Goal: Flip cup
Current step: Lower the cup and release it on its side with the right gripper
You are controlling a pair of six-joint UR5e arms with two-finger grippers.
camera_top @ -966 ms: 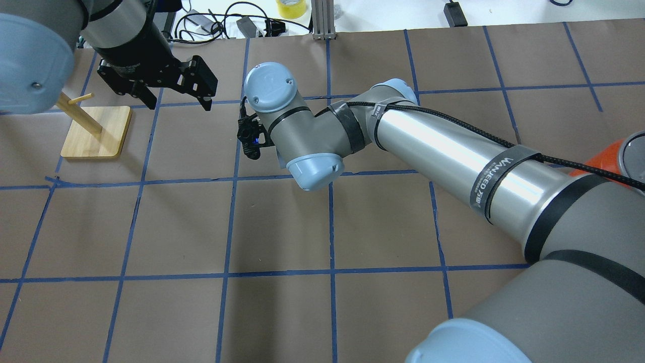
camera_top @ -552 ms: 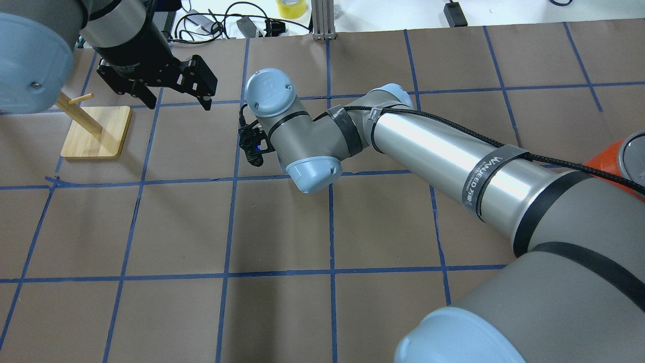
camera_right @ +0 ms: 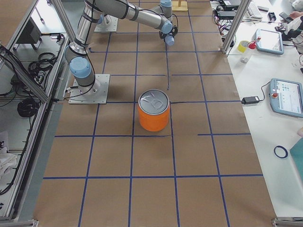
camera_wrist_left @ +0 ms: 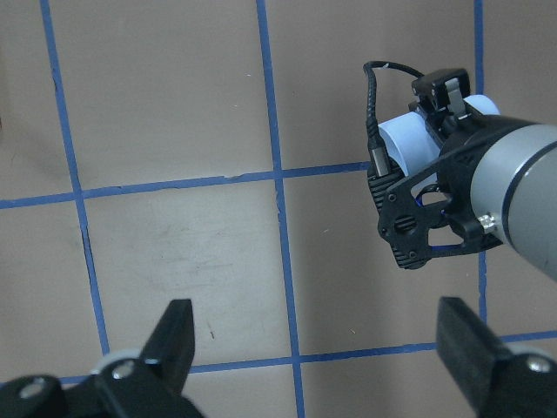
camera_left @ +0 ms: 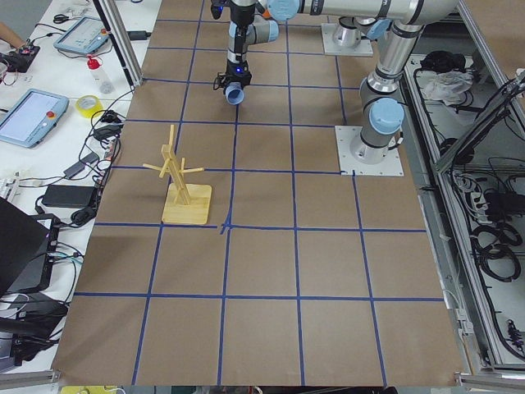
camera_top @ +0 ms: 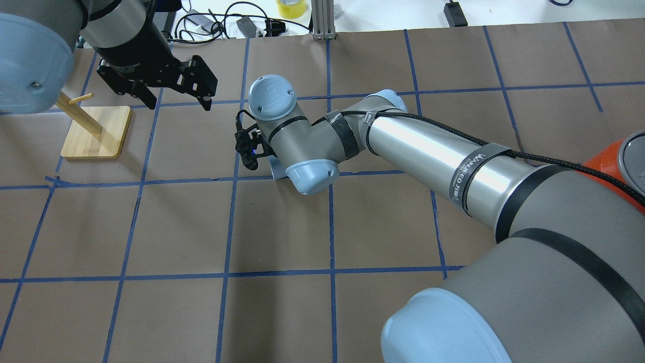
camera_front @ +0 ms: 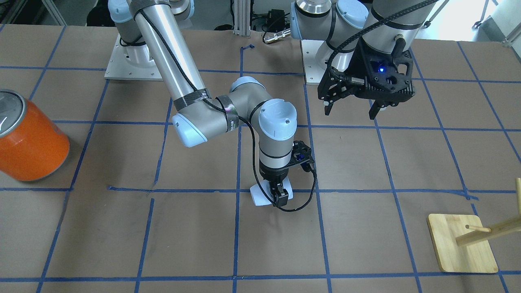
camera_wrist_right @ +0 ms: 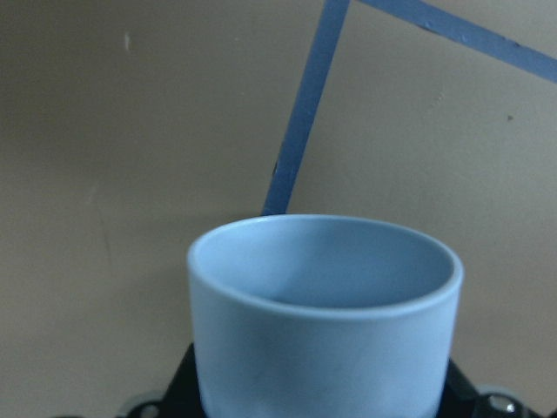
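The pale blue cup (camera_front: 259, 195) is gripped by my right gripper (camera_front: 277, 197), which is shut on its wall. The cup hangs tilted, low over the brown table at a blue tape line. It fills the right wrist view (camera_wrist_right: 322, 305), rim toward the camera and its blue inside showing. It also shows in the left wrist view (camera_wrist_left: 407, 139) and as a sliver in the overhead view (camera_top: 274, 170). My left gripper (camera_front: 352, 110) is open and empty, raised above the table behind the cup; it also shows in the overhead view (camera_top: 179, 103).
A large orange can (camera_front: 30, 138) with a silver top stands near my right arm's side of the table. A wooden peg stand (camera_front: 462, 243) on a square base stands on my left side. Cables and tape lie beyond the table's far edge.
My right wrist has turned and shifted slightly toward the robot, and a pale edge of the cup now shows beneath it. The left arm has not moved.
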